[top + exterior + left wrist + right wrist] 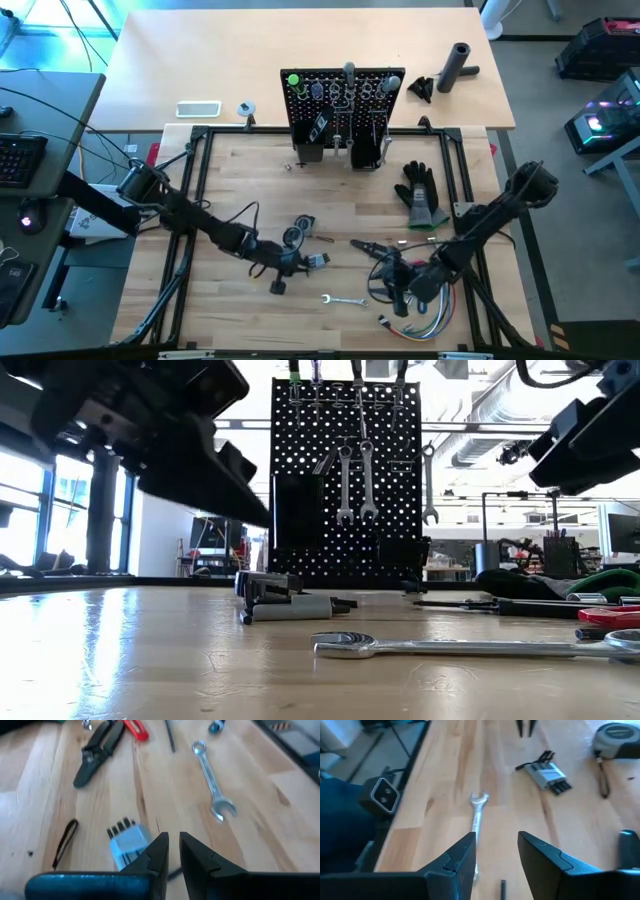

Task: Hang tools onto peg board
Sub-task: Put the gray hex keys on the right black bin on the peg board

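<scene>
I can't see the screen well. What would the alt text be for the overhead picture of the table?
Seen from above, a black peg board stands at the far side of a wooden table, with tools hung on it. Two dark arms reach in low, the left gripper beside a hex key set, the right gripper near a loose wrench.

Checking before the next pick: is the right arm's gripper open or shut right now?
Open. In the right wrist view the right gripper has its jaws spread, bare table showing between them, with the silver wrench lying flat just beyond, not held.
</scene>
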`<action>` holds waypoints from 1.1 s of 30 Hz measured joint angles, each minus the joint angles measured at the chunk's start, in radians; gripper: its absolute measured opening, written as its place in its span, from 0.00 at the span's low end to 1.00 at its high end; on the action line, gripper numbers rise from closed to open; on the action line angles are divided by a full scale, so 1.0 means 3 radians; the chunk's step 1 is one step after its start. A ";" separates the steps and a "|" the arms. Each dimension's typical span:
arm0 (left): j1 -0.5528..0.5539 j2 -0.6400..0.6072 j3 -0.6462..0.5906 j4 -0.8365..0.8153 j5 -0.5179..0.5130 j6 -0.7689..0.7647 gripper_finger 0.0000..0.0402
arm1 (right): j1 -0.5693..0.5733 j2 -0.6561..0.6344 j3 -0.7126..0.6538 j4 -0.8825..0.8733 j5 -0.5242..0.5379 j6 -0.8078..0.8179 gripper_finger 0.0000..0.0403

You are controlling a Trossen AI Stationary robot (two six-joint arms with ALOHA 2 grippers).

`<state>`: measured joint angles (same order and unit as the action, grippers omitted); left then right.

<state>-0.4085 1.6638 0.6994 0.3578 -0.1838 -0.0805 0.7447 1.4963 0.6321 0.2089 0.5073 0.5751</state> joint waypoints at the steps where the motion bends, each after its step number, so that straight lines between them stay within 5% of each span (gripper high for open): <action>1: -0.0008 0.0000 0.0000 -0.0045 -0.0021 -0.0032 0.10 | 0.0014 0.0000 0.0038 -0.0080 0.0055 0.0004 0.35; 17: 0.0195 0.0004 0.0001 -0.0185 0.0196 0.0013 0.33 | -0.0165 0.0415 0.0120 -0.0044 0.0210 0.0087 0.42; 25: 0.0319 0.0301 0.0128 -0.0150 0.0566 -0.0077 0.44 | -0.0425 0.0511 0.0120 0.0352 0.0132 -0.0354 0.46; 33: 0.0358 0.0681 0.0467 -0.0379 0.0442 -0.0037 0.55 | -0.0599 0.0514 0.0120 0.0372 0.0065 -0.0486 0.52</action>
<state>-0.3011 1.8681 0.8396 0.2441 -0.0513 -0.0916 0.5650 1.6505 0.6682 0.3206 0.5268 0.4293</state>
